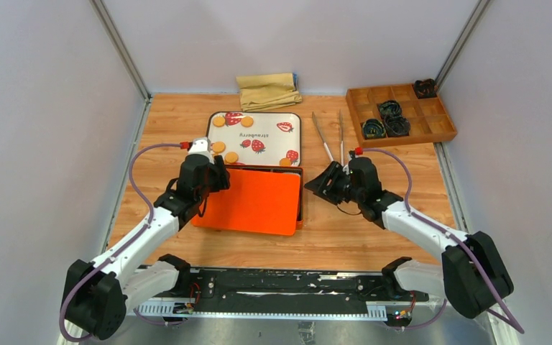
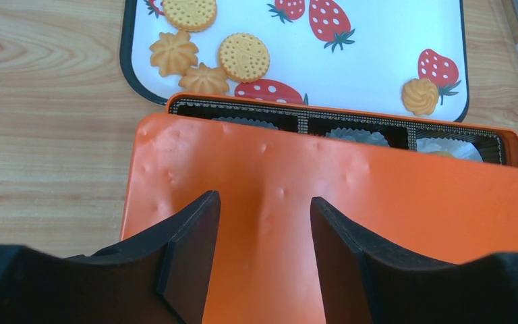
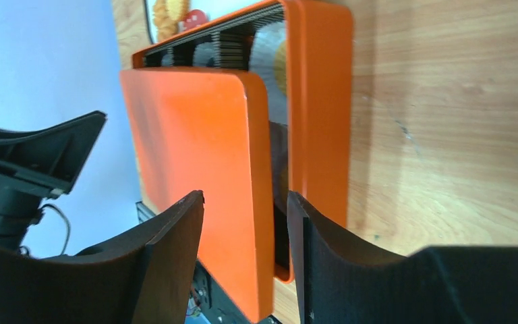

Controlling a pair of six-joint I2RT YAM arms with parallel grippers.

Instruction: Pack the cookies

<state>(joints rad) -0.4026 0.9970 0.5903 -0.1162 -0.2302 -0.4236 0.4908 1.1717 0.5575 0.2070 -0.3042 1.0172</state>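
1. Our left end effector [image 2: 263, 202] is hovering with its jaws wide and empty over the orange lid [image 2: 351, 202]. The right end effector [image 3: 244, 199], equally wide, is hovering just off the lid's right edge.
2. We are judging that the lid, lying askew on the box [image 2: 509, 142], may skid or jam on the rim if nudged.
3. Golden cookies [image 2: 243, 57] are sitting on the strawberry tray [image 2: 378, 47] just behind the box, and open tabletop [image 2: 47, 135] is flanking both sides.

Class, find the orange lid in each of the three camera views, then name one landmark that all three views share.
Top external: the orange lid lies at the centre, between the two grippers.
Left wrist: it fills the lower half.
Right wrist: it stands left of centre.
Shared landmark: the orange box under it, rim showing.
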